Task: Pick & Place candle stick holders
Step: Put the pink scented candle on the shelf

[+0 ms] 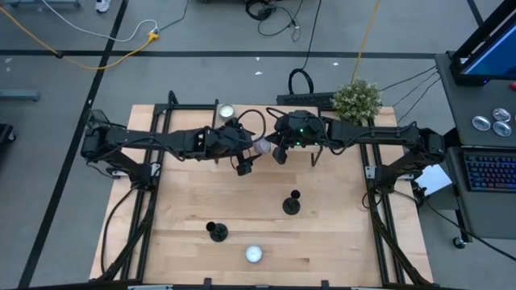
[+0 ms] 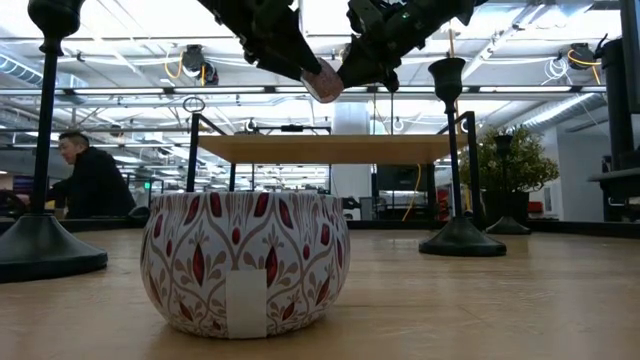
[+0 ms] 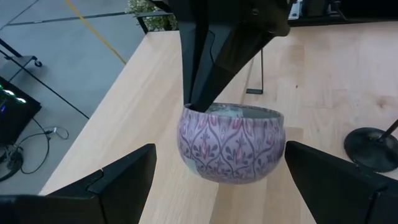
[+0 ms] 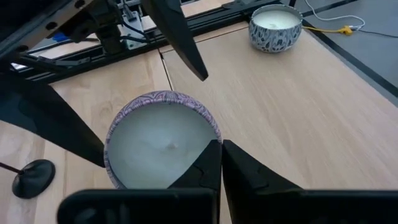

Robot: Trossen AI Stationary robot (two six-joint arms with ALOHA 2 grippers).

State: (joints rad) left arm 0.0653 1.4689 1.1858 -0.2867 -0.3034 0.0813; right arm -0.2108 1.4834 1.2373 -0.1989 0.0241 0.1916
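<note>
Two black candle stick holders stand upright on their disc bases on the wooden table, one (image 1: 291, 204) right of the middle, one (image 1: 217, 232) nearer the front. A third (image 2: 505, 190) shows farther back in the low view. Neither gripper is at them. High over the table's far middle, my right gripper (image 4: 221, 148) is shut on a pink-patterned candle tin (image 3: 232, 144). My left gripper (image 3: 219, 149) is open, one finger standing on either side of that tin without touching it. My right gripper pinches the tin's rim (image 4: 210, 144) between its two fingers, one finger (image 4: 198, 169) over the white wax inside and the other outside the wall. The fingers slant down from the table's right side. The tin hangs lifted clear of the table, its open top up.
A white-filled candle tin (image 1: 253, 254) with a red pattern sits near the front edge, and another tin (image 1: 226, 111) at the far edge. A potted plant (image 1: 357, 98) stands at the far right corner. Bare wood lies between the holders and the arms.
</note>
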